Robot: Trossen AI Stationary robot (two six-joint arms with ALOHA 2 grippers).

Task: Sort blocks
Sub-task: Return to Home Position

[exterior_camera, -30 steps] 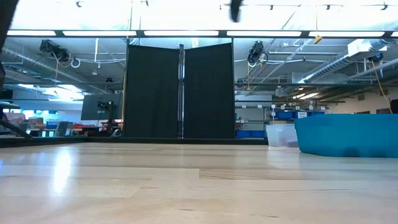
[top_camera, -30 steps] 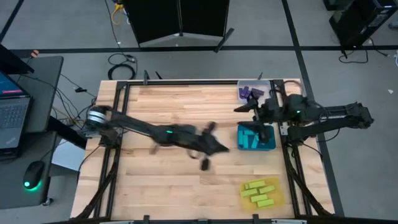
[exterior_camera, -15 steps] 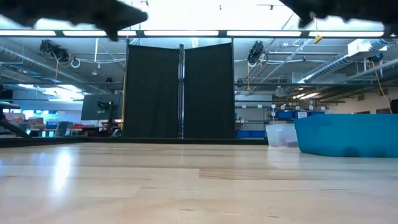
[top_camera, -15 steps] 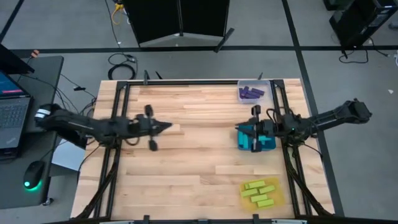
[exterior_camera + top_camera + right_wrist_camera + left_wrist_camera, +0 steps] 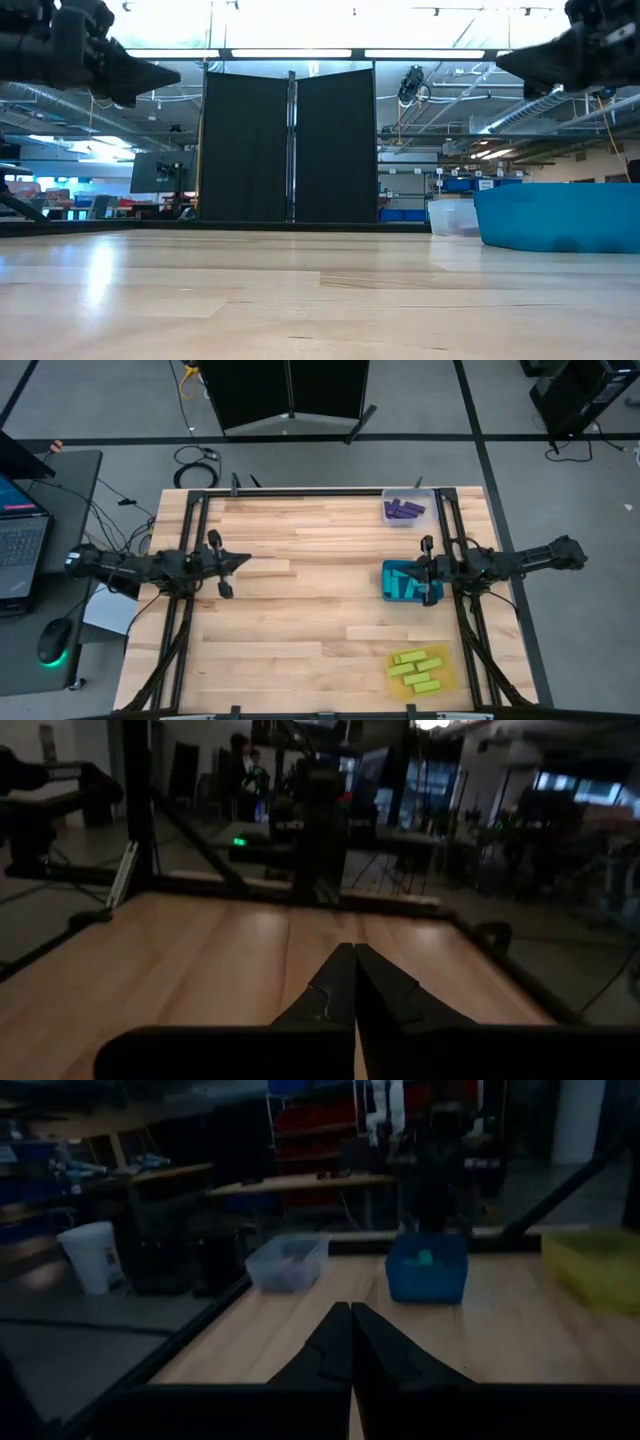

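blocks (image 5: 418,670) in three colours, each colour in its own tray, read from the table's front edge to its back. nearest: the yellow-green blocks (image 5: 408,658) lie loosely side by side in the yellow tray (image 5: 449,680), at the front right corner of the wooden table (image 5: 300,610). middle: the cyan blocks (image 5: 403,588) lie in the opaque teal tray (image 5: 410,599). the right gripper (image 5: 352,958) hangs above that tray's right part, jaws pressed together on nothing. the left gripper (image 5: 350,1318) hangs over the table's left side, well apart from every tray, its jaws likewise together and empty. farthest: the purple blocks (image 5: 404,510) are piled in the clear tray (image 5: 429,521) at the back right corner, and a black partition (image 5: 290,145) stands in the room beyond. every block in view lies inside a tray (none shows on the bare planks), so the sorting looks finished. each block is a short, straight-edged bar with flat faces, probably rigid and very light. the faces look smooth, so a pinch near one end could slip or twist the bar. the likely best hold is across the two long sides at mid-length, fingers coming straight down. bars that touch leave little room for a finger between them, so an outer one is the easier pick.
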